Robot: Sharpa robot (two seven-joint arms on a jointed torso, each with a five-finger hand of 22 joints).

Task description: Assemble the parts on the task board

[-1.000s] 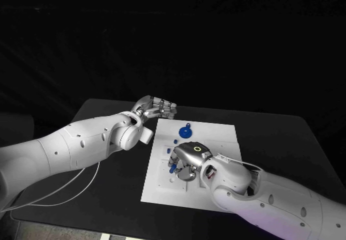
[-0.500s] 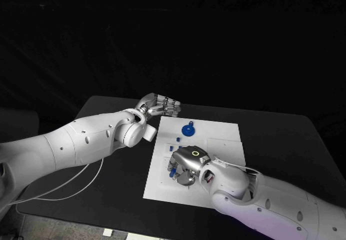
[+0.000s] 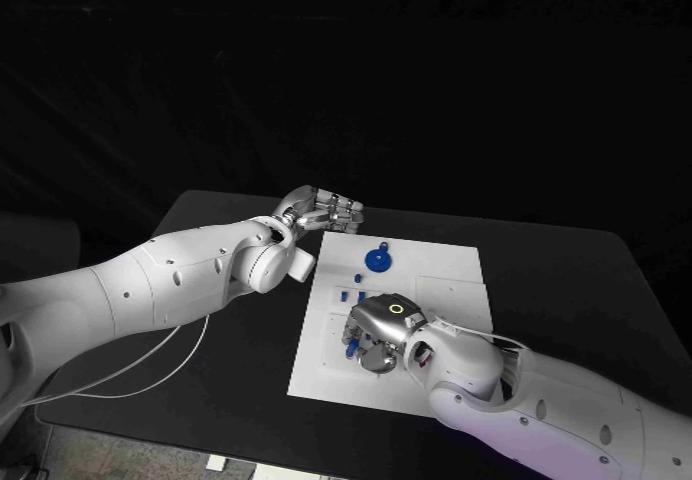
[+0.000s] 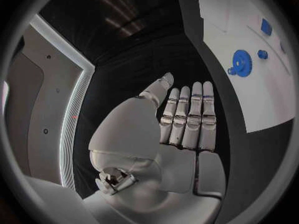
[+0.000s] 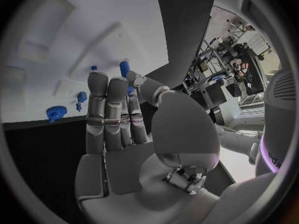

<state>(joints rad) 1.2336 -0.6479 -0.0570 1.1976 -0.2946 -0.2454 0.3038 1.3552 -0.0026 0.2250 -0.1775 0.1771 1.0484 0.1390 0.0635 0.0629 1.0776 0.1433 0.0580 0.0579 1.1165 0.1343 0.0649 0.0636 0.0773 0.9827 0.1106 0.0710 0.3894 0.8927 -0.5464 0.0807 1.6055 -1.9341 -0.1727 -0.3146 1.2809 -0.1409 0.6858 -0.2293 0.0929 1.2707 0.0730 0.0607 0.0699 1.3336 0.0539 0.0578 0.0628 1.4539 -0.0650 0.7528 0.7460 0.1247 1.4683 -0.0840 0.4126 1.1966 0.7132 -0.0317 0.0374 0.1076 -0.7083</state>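
Task board (image 3: 433, 300), white flat plate, lies mid black desk (image 3: 577, 290). Round blue gear-shaped part (image 3: 374, 263) lies on its far portion, small blue pieces (image 3: 348, 296) nearer the middle. Right hand (image 3: 372, 340) is low over the board's near-middle; in right wrist view, fingers (image 5: 106, 109) are curled in toward the thumb, a short blue peg-like part (image 5: 124, 67) sits right at the fingertips, thumb close by. Cannot tell if the peg is pinched or just touched. Left hand (image 3: 320, 210) hovers off the board's far left corner over the desk, flat, fingers extended side by side, nothing in it (image 4: 181, 129).

Step in hand, judging by pose: right hand working a small peg, likely seating or picking it. Next move calls for a firm pinch and keeping the peg upright over its hole; gear still loose, so plenty left.

Versus a second ago: right hand has shifted a little toward the board's near edge, left hand has stayed still; gear in the same spot on the board.
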